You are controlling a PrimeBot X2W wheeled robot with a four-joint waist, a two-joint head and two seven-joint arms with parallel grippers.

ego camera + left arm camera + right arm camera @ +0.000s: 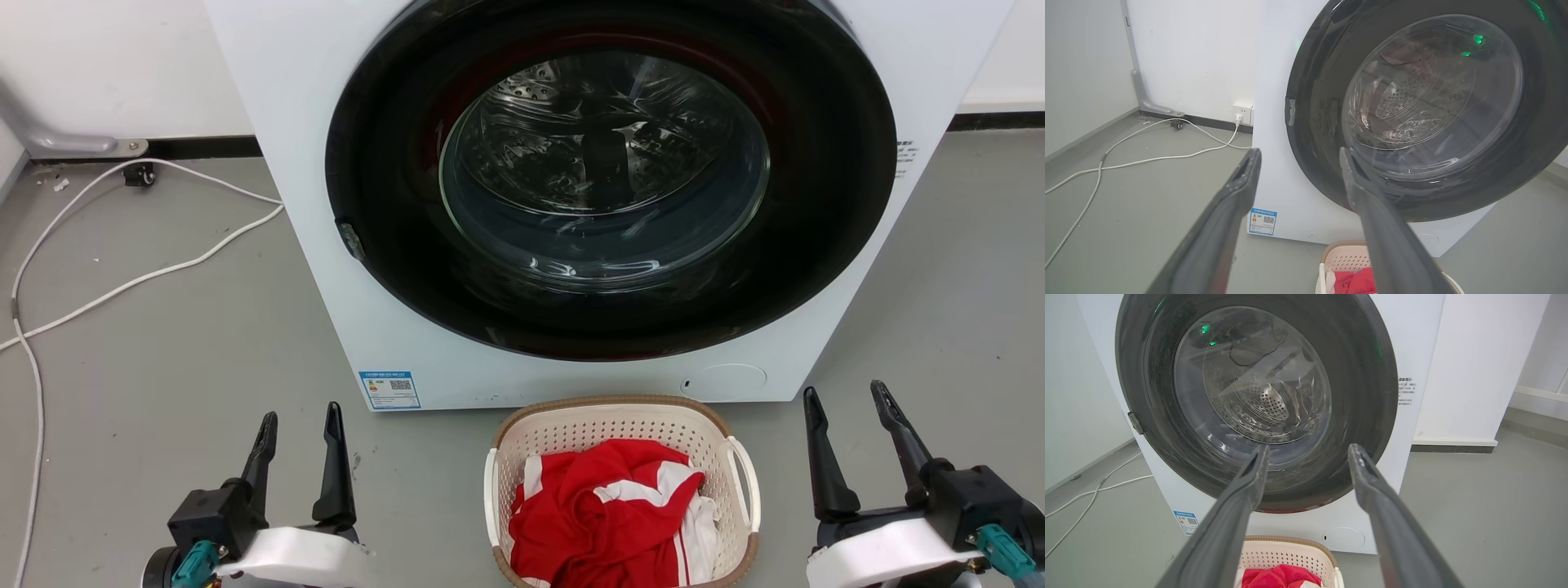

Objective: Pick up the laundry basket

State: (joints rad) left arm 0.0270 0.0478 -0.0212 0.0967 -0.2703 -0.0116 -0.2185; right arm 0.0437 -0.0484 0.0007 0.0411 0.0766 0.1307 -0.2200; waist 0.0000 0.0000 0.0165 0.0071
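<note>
- The basket (pixel 608 426) stood on the grey floor (pixel 163 367) just in front of the washer (pixel 310 245), low in the middle of the head view. Whether its brown rim touched the machine could not be told.
- A red-and-white garment (pixel 604 506) lay crumpled inside it, covering most of the bottom.
- The white loop handles (pixel 747 482) on the basket's left and right sides were free of any grip.
- The left tool (pixel 300 412) hung over the floor to the basket's left, fingers spread and empty, apart from the nearer handle.
- The right tool (pixel 842 389) hung on the basket's right, likewise spread wide and holding nothing.
- In both wrist views the dark fingers pointed towards the washer, with the basket low at the bottom edge.
- The washer's round dark door (pixel 612 180) was shut, the steel drum visible through its glass.
- A blue sticker (pixel 389 389) marked the lower left corner of the washer's front.
- A white cable (pixel 122 286) trailed over the floor left of the washer, running to a wall socket (pixel 1244 112).
</note>
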